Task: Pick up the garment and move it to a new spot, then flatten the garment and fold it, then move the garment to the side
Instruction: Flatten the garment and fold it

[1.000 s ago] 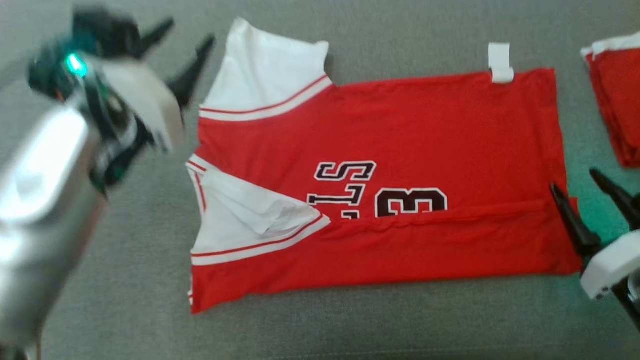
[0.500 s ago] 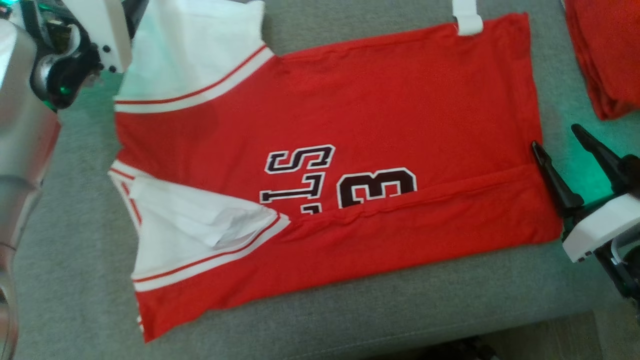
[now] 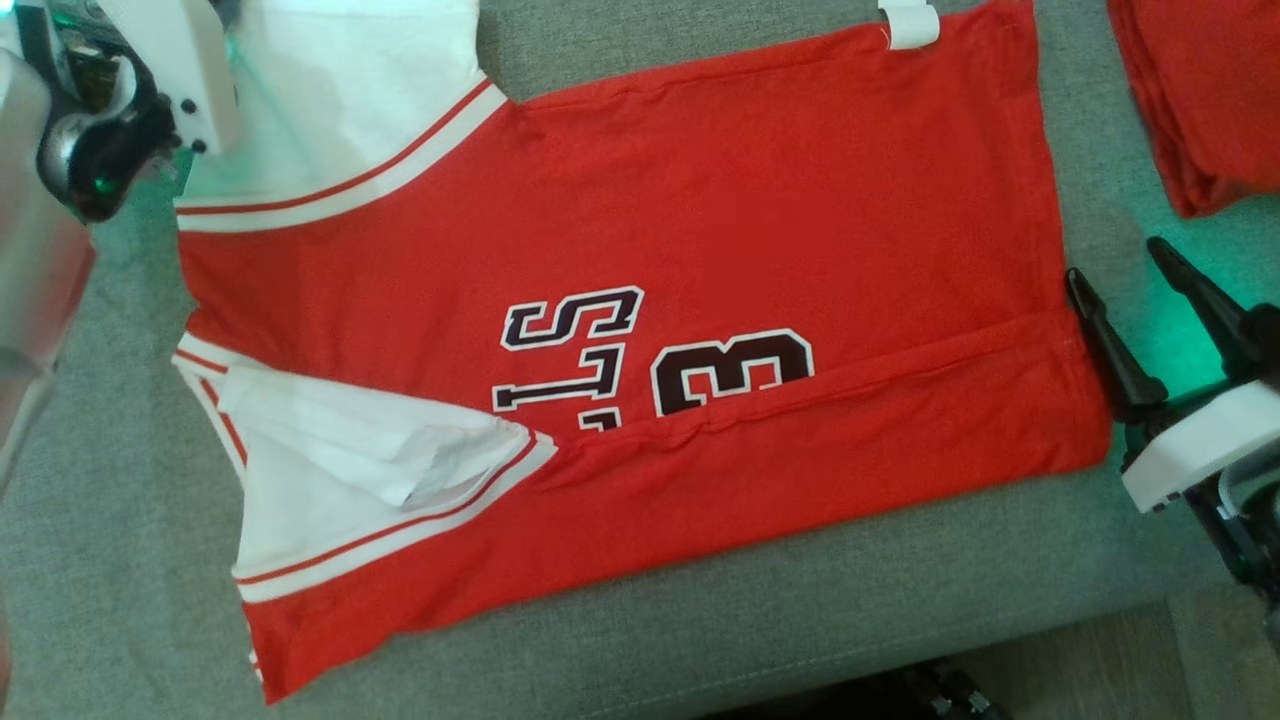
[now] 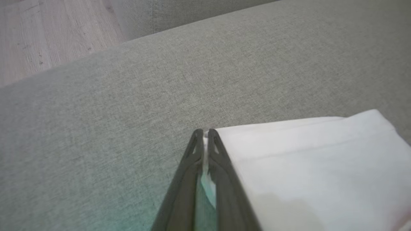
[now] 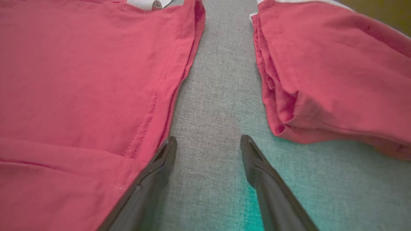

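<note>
Matt cloth garment (image 3: 700,200) on rough woven upholstery (image 3: 800,620)

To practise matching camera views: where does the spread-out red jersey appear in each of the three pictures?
Head view: jersey fills the centre.
Left wrist view: its white sleeve, lower right.
Right wrist view: its red body, left half.
Shared landmark: the grey cushion.

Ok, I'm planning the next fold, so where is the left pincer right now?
In the left wrist view, the left pincer is shut on the corner of the white sleeve, on the grey cushion, at the head view's upper left.
</note>
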Controlling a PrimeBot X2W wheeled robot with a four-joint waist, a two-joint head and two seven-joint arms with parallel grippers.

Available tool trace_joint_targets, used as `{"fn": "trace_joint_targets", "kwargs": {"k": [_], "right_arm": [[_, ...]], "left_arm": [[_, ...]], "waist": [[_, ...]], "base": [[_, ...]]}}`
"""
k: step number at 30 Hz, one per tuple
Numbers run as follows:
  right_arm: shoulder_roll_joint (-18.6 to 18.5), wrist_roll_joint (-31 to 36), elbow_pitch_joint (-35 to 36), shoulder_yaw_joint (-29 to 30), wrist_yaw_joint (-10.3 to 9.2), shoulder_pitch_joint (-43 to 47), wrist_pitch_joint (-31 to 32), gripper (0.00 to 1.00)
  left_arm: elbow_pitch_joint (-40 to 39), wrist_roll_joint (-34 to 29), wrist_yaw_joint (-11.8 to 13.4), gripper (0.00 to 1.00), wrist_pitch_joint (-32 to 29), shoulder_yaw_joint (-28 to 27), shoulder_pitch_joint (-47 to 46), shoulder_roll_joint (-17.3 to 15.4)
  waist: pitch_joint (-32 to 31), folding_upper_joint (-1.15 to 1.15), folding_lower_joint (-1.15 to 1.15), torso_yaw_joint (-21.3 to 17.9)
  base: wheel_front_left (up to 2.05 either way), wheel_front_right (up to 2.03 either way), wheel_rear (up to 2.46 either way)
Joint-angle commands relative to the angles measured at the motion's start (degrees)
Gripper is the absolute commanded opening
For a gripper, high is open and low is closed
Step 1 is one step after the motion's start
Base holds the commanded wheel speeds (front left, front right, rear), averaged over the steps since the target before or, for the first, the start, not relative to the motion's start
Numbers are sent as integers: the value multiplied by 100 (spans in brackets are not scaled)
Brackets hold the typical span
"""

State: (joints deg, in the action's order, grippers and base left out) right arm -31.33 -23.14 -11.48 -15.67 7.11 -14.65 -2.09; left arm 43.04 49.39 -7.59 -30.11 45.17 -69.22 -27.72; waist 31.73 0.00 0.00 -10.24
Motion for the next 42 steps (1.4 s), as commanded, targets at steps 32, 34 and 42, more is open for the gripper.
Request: {"fn": "trace_joint_targets", "kwargs": {"k": [32,34,42], "right_arm": [[263,-1780,-2054,-1654,37,-2906,592,44],[238,-1795,-2201,-1749,37,-3056,428,24],[234,-2099,-2604,-2130,37,-3542,12,0]], "left_arm": [[-775,846,10,0,876,1273,-710,-350],[-754,899,10,0,936,1311,-741,-355],[-610,1114,10,0,1366,1326,-902,-325]], "waist": [[-478,0,0,566],[-458,0,0,583],[-427,0,0,608]], "base": [[0,0,0],[0,0,0],[0,0,0]]}}
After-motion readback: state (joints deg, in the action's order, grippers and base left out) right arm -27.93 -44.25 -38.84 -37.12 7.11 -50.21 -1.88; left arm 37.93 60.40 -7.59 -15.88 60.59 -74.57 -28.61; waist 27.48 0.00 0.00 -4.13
